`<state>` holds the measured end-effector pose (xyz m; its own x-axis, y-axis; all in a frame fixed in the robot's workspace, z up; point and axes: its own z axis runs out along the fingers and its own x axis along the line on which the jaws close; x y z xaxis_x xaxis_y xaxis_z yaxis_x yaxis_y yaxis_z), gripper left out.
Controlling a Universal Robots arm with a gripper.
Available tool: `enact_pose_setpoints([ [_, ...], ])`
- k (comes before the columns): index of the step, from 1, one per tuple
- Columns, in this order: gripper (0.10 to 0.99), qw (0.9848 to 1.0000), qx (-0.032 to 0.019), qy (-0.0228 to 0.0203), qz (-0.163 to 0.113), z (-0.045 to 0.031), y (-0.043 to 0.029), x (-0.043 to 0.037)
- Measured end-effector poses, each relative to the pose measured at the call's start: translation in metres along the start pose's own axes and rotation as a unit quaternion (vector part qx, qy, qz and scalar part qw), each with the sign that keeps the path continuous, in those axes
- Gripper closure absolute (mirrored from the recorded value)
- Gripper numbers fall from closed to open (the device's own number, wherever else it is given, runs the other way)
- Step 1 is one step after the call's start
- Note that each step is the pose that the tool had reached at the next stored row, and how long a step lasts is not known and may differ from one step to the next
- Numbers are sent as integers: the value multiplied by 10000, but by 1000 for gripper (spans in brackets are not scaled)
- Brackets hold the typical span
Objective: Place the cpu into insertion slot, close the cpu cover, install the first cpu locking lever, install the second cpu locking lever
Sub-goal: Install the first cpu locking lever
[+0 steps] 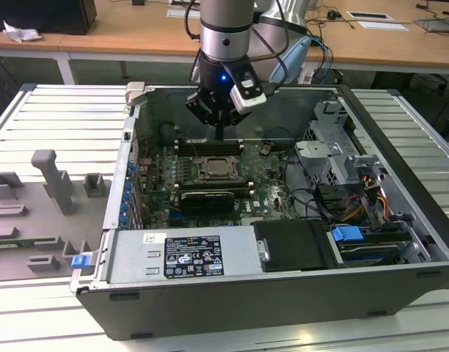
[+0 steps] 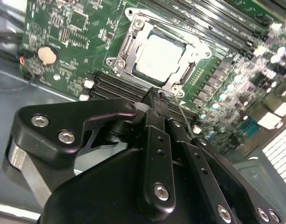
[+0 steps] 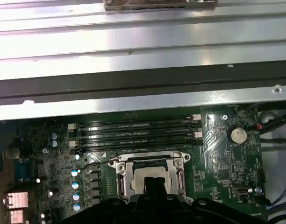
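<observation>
The cpu (image 2: 159,55), a pale square chip, lies in the insertion slot (image 1: 216,170) on the green board. The silvery cpu cover (image 2: 195,50) is folded down flat around it. In the first wrist view the cpu (image 3: 144,174) and cpu cover (image 3: 125,179) sit partly behind my fingers. A thin wire lever (image 3: 98,162) runs out from one corner of the socket, and another wire lever (image 2: 185,119) stands up close to my fingertips. My gripper (image 1: 219,134) hangs just above the socket's far edge, shut with nothing in it; its black tip (image 2: 154,94) points at the socket rim.
Black memory slots (image 3: 133,133) lie beside the socket, and a coin battery (image 2: 48,55) sits further off. In the case are a black card (image 1: 203,199), a power supply (image 1: 182,257) and a drive cage (image 1: 334,158). Grey fixtures (image 1: 52,176) stand at the exterior view's left.
</observation>
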<state>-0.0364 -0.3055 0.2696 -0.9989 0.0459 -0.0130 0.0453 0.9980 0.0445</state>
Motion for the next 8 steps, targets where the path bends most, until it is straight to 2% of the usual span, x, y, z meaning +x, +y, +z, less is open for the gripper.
enact_pose_setpoints([
  [4,980,9988,-9,22,-480,20,-1,10],
  [8,980,9988,-39,21,-482,30,-14,279],
])
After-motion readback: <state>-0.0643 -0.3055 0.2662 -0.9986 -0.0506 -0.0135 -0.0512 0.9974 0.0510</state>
